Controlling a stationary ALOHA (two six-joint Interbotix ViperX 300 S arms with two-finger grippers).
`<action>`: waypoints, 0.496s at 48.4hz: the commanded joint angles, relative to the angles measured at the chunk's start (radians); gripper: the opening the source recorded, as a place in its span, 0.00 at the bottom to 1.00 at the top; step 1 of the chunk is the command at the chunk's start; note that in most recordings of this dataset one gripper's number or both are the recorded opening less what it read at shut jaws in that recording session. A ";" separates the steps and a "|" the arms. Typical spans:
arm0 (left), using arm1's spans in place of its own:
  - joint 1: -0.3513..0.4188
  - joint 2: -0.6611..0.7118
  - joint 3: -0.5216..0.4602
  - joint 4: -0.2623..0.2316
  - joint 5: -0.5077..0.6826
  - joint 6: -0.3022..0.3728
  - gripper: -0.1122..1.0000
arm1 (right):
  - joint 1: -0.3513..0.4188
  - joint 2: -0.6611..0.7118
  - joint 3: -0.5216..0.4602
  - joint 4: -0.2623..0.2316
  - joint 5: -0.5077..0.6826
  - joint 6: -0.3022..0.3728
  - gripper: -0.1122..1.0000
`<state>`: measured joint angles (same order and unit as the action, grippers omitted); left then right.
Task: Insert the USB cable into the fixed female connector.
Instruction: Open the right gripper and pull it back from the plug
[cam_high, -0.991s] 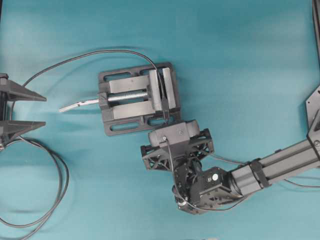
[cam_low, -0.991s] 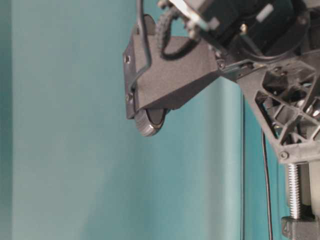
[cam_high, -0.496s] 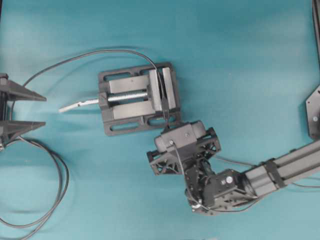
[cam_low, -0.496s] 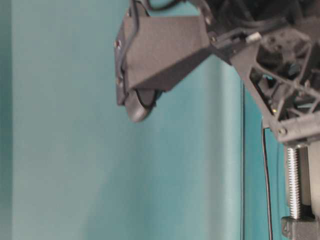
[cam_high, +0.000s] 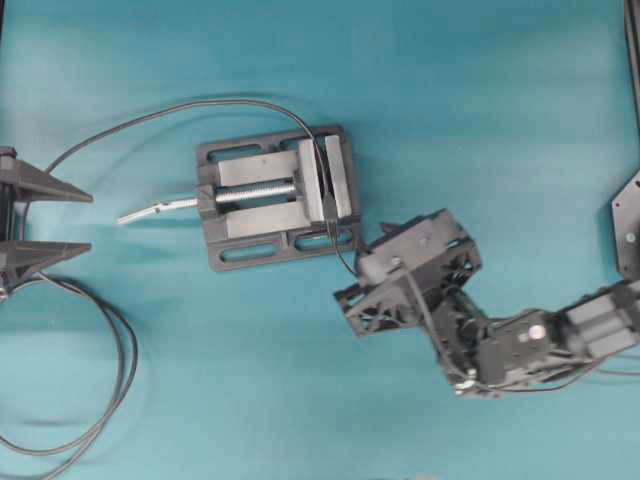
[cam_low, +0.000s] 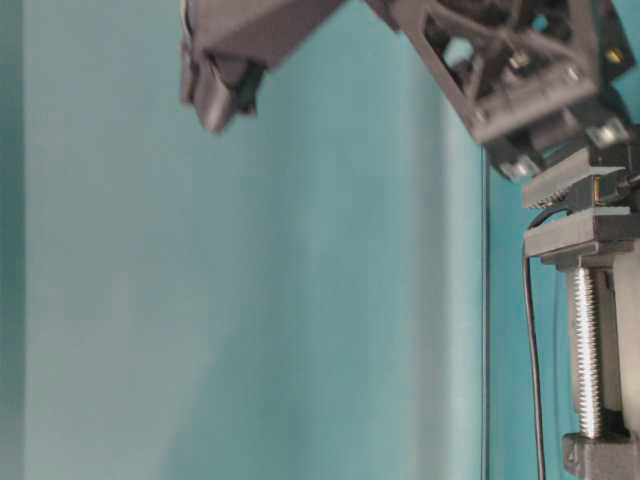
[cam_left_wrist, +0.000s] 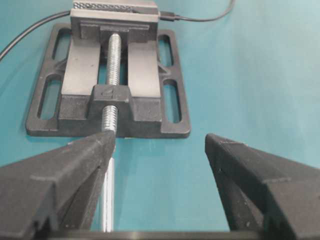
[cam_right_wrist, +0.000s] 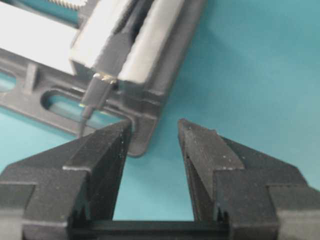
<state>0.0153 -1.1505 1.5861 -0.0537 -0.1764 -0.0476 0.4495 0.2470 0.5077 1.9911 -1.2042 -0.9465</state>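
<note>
The USB cable (cam_right_wrist: 100, 90) is sitting plugged at the fixed female connector (cam_right_wrist: 125, 35), apparently fully seated, which the vise (cam_high: 275, 195) is clamping steady. The right gripper (cam_right_wrist: 152, 145) is hovering beside it, jaws parted and empty; the left gripper (cam_left_wrist: 160, 150) is waiting wide open.

Matte black arms, latticed claw (cam_high: 372, 268) housings, thin cables.
</note>
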 joint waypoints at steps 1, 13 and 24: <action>-0.002 0.014 -0.012 0.003 -0.006 -0.008 0.89 | 0.002 -0.069 0.035 -0.040 0.014 0.012 0.52; -0.002 0.014 -0.012 0.005 -0.006 -0.008 0.89 | 0.000 -0.181 0.189 -0.170 0.081 0.038 0.52; -0.002 0.014 -0.014 0.003 -0.005 -0.008 0.89 | -0.011 -0.308 0.330 -0.307 0.100 0.075 0.52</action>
<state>0.0153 -1.1505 1.5861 -0.0537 -0.1779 -0.0476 0.4464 0.0092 0.8007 1.7319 -1.1121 -0.8774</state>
